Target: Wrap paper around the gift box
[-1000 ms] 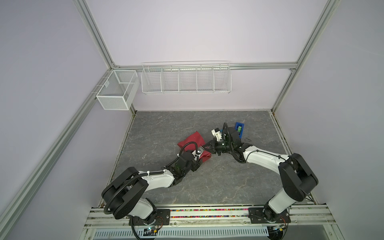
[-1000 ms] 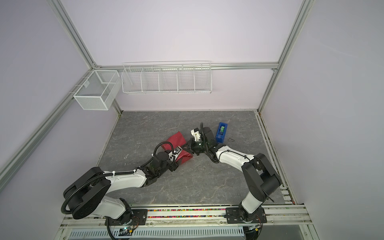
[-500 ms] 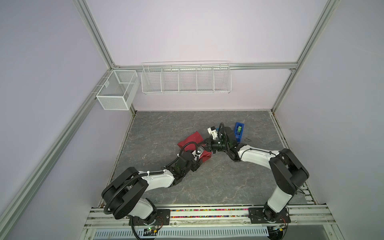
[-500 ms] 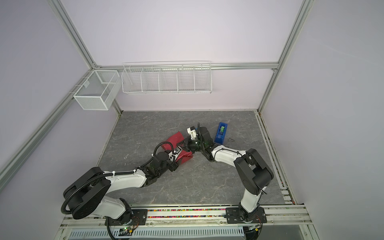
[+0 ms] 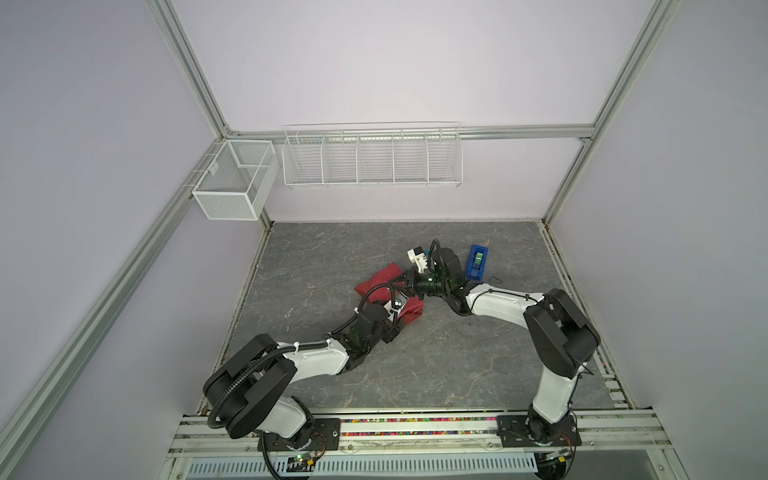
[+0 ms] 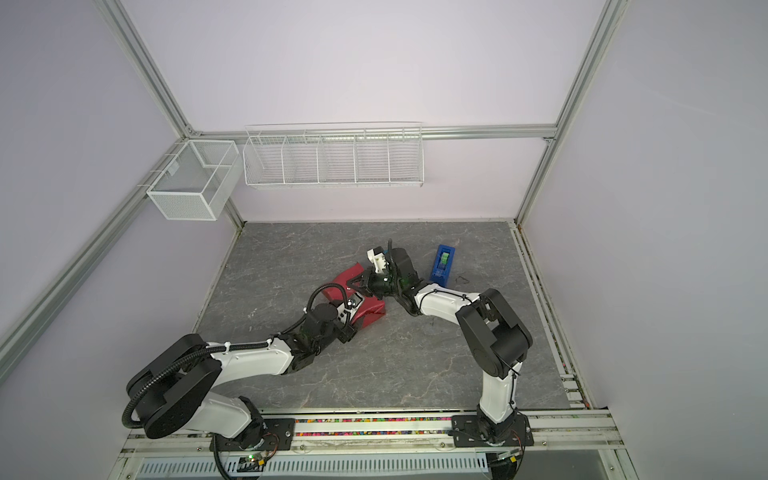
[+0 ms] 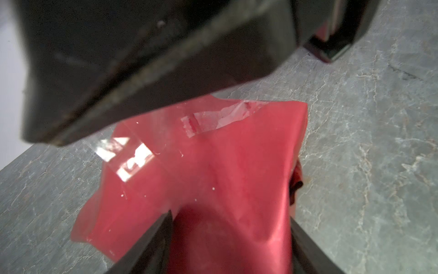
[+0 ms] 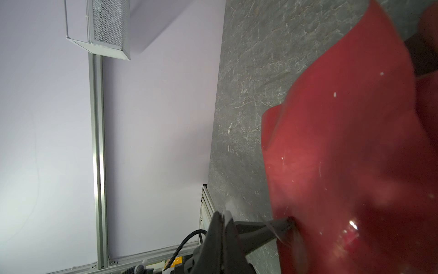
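The red paper (image 5: 380,280) (image 6: 345,276) is folded up into a bundle at mid-table. The gift box is hidden under it. My left gripper (image 5: 409,311) (image 6: 366,309) is shut on the wrapped bundle, with one finger against each side (image 7: 231,218). Clear tape strips (image 7: 125,156) shine on the paper's top face. My right gripper (image 5: 404,280) (image 6: 354,284) is shut with nothing between its fingers (image 8: 220,215). It reaches in from the right, and its fingers (image 7: 142,78) hang close over the bundle's top. A loose flap of the paper (image 8: 343,118) stands up next to it.
A blue tape dispenser (image 5: 477,262) (image 6: 444,264) with a green roll stands right of the right wrist. A mesh basket (image 5: 232,187) hangs on the left wall and a wire rack (image 5: 372,160) on the back wall, both above the table.
My right gripper has shifted left toward the paper bundle, and that arm's elbow has swung inward. The left arm and the bundle have stayed put.
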Available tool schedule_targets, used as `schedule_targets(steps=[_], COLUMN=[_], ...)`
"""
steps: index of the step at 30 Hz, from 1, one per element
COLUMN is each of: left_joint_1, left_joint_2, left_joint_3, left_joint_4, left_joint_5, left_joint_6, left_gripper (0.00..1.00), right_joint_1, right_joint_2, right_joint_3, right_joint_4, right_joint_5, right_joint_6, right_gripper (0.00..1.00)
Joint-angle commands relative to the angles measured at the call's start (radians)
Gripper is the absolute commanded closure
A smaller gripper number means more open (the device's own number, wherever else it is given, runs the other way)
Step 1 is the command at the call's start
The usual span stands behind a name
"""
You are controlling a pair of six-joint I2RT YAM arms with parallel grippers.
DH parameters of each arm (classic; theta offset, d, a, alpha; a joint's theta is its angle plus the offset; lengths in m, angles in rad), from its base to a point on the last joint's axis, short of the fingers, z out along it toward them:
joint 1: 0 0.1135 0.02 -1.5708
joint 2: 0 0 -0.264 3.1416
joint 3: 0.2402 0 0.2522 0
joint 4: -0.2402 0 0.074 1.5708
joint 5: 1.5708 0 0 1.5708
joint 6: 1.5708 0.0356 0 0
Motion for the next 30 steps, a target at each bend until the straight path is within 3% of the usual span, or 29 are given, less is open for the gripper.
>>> schedule_targets(steps=[1,30], left_joint_1=[0.000,0.000], left_joint_2=[-0.001,0.008], left_joint_3=[0.001,0.007], left_joint_4=[-0.019,-0.023], left_joint_5=[-0.020,-0.019], left_joint_6=[-0.018,-0.018], left_gripper=[0.30,0.30], right_joint_1=[-0.001,0.019], right_joint_2=[-0.038,-0.210], right_joint_3=[-0.022,-0.306], right_joint_4=[-0.043,-0.057], right_joint_5=[-0.003,0.038], right_joint_6=[-0.019,-0.010], right_gripper=[0.93,0.93])
